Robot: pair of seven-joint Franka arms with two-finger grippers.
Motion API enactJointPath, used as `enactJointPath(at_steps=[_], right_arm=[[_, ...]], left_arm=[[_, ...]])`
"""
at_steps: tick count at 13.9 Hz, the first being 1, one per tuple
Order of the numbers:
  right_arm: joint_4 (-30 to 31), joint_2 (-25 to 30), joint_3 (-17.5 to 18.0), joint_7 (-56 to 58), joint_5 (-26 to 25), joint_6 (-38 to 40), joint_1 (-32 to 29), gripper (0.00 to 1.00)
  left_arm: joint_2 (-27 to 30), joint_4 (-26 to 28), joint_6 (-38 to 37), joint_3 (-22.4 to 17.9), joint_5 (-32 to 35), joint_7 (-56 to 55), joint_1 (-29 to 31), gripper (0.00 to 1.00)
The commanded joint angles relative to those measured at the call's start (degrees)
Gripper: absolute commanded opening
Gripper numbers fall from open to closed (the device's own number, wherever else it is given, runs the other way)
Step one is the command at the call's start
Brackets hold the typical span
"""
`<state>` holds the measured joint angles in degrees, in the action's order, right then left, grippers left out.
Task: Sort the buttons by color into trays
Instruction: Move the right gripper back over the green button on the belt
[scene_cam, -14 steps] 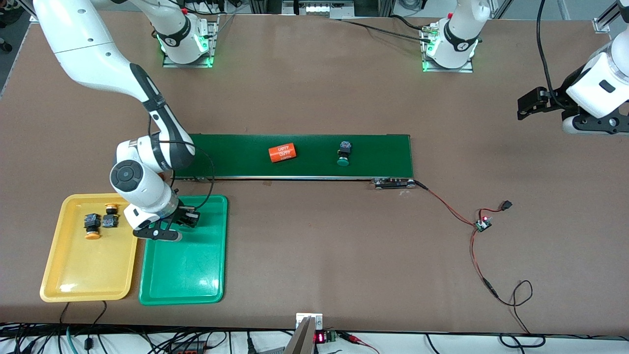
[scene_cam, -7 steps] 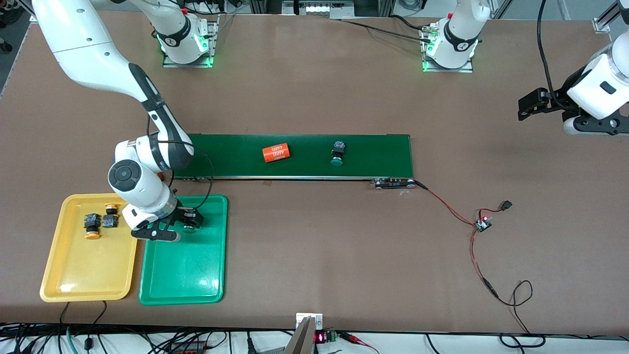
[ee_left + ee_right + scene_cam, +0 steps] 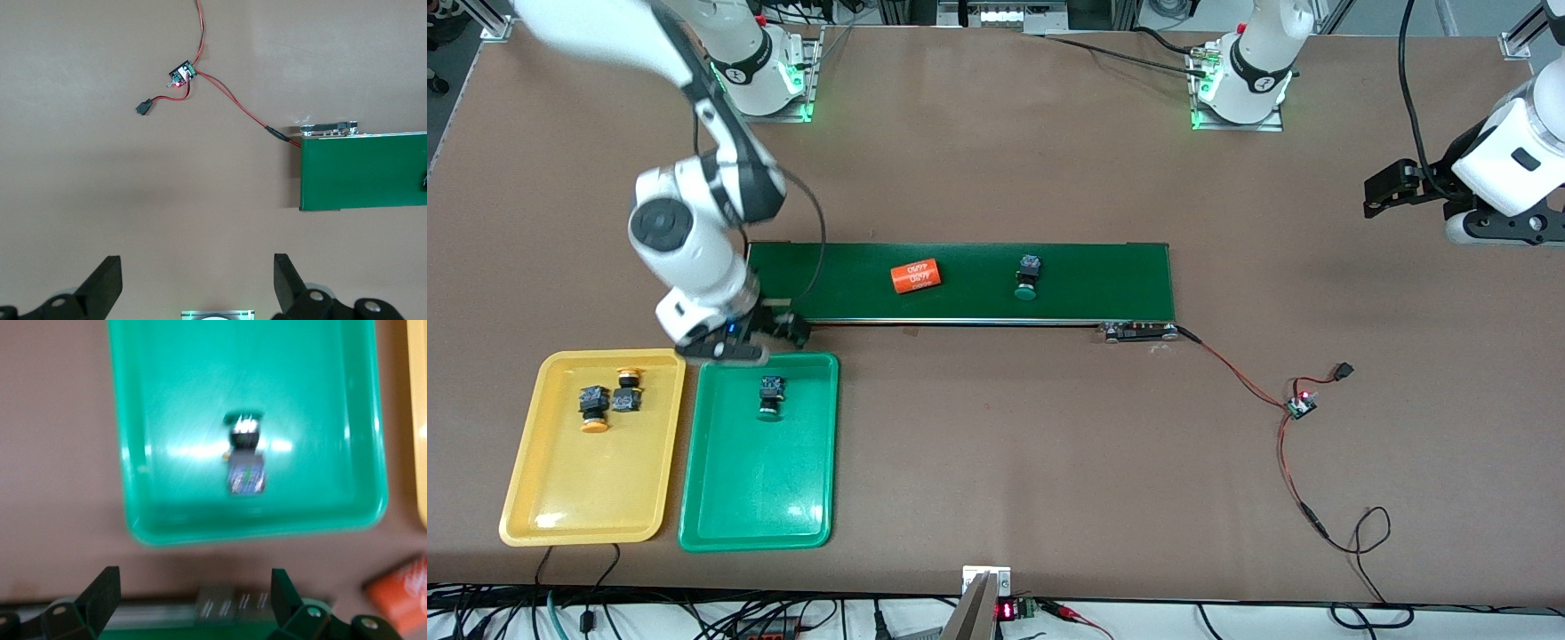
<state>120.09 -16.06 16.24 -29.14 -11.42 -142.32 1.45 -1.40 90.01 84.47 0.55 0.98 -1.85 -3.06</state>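
Green tray [image 3: 783,498] is lying near the table's front edge at the right arm's end, one green button [image 3: 769,396] sitting in it; two yellow buttons [image 3: 607,399] are sitting in the yellow tray [image 3: 551,498] beside it. The right gripper [image 3: 769,333] is hanging empty, jaws apart, over the tray's farther rim. Next comes the remaining green button [image 3: 1028,275] riding the conveyor belt [image 3: 1103,280] beside an orange cylinder [image 3: 916,276]: I judge a timed grasp. The left gripper [image 3: 197,283] is waiting, jaws apart.

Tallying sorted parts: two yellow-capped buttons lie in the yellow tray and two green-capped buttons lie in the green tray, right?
Not quite. The front view shows two yellow-capped buttons in the yellow tray, but only one green-capped button in the green tray.
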Motion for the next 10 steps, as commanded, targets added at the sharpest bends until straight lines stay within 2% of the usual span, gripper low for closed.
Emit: enactJointPath(at_steps=[1, 4, 10], right_arm=[[8.0, 8.7, 7.9, -9.6, 0.9, 1.9, -1.4, 1.00], [6.6, 7.2, 15.7, -18.8, 2.7, 0.3, -1.0, 1.00], [1.2, 0.2, 16.9, -20.5, 2.7, 0.4, 4.9, 1.00]], left_arm=[[0.1, 0.0, 0.3, 0.1, 0.7, 1.1, -0.2, 1.00], [0.1, 0.0, 0.3, 0.1, 0.8, 1.1, -0.2, 1.00], [0.1, 0.1, 0.3, 0.2, 0.7, 1.1, -0.1, 1.00]])
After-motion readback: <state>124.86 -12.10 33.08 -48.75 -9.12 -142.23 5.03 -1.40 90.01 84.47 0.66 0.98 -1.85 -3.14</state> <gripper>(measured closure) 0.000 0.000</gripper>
